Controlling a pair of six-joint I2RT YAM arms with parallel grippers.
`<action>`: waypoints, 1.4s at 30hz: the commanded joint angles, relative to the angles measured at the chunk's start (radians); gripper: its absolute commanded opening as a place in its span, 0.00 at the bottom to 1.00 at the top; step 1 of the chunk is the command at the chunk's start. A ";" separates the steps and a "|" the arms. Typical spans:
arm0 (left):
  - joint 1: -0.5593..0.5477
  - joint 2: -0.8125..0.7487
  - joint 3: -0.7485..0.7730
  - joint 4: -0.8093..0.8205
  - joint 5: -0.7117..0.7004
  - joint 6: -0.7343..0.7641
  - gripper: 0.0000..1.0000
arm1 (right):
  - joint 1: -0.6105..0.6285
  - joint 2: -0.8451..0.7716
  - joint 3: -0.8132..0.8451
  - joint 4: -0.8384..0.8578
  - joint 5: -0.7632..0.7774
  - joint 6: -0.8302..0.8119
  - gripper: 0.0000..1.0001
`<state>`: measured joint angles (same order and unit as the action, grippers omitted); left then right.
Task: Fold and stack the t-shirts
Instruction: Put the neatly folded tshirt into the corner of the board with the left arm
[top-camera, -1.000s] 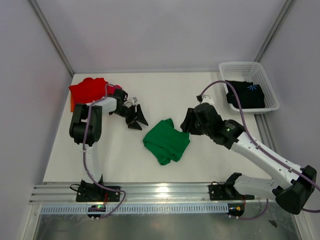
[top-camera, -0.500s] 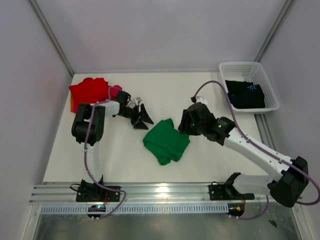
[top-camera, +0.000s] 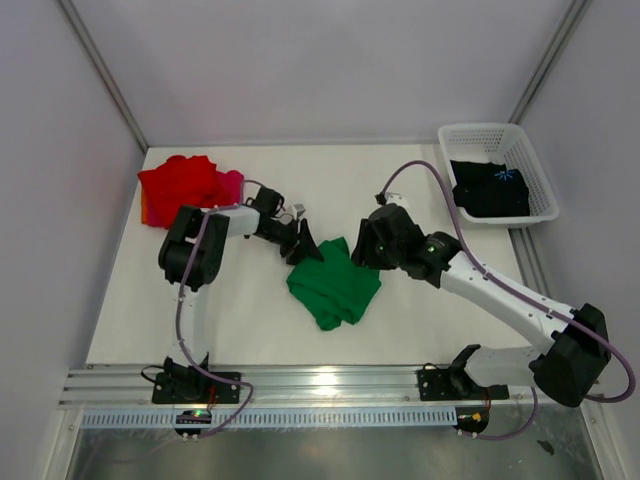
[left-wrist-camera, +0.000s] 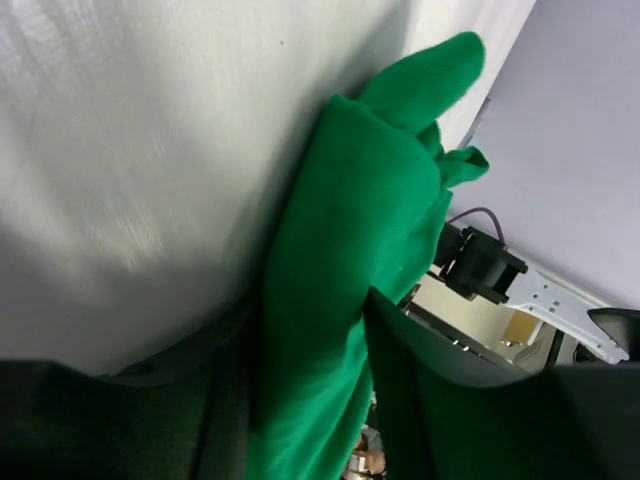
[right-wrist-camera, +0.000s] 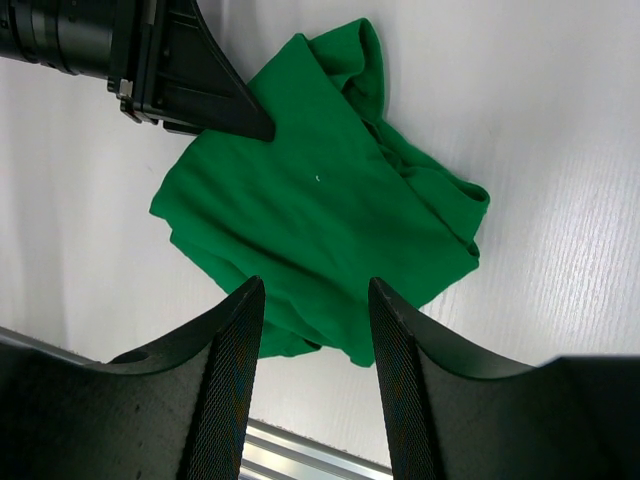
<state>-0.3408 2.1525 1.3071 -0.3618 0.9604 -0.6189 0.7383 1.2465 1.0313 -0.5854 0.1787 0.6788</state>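
Note:
The bright green t-shirt (top-camera: 333, 283) lies crumpled mid-table. My left gripper (top-camera: 303, 243) is open at its upper left edge. In the left wrist view the green cloth (left-wrist-camera: 350, 220) runs between the spread fingers of the left gripper (left-wrist-camera: 305, 330). My right gripper (top-camera: 372, 245) is open and empty, hovering over the shirt's right side; its wrist view shows the green shirt (right-wrist-camera: 320, 200) below the right gripper (right-wrist-camera: 312, 300) and the left gripper's fingertip (right-wrist-camera: 250, 125) on the cloth. The red t-shirt (top-camera: 180, 182) and magenta-pink t-shirt (top-camera: 232, 183) lie at the back left. The black t-shirt (top-camera: 490, 187) is in the basket.
The white lattice basket (top-camera: 478, 136) stands at the back right corner. A metal rail (top-camera: 320, 385) runs along the table's near edge. Grey walls enclose the table on the left, back and right.
My left gripper has moved right from near the red shirt to the green shirt's edge. My right gripper has shifted slightly left over the green shirt.

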 joint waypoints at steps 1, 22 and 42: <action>-0.024 0.044 0.023 0.032 -0.020 -0.028 0.44 | -0.001 0.007 -0.011 0.052 0.001 -0.019 0.51; -0.066 0.064 0.157 -0.142 -0.186 -0.004 0.00 | -0.019 0.001 -0.042 0.041 0.004 -0.045 0.51; 0.171 0.116 0.846 -0.734 -0.637 0.200 0.00 | -0.056 0.005 -0.100 0.090 -0.047 -0.094 0.51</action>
<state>-0.1761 2.2360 2.0060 -0.9508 0.3851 -0.4759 0.6891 1.2449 0.9253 -0.5480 0.1471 0.6132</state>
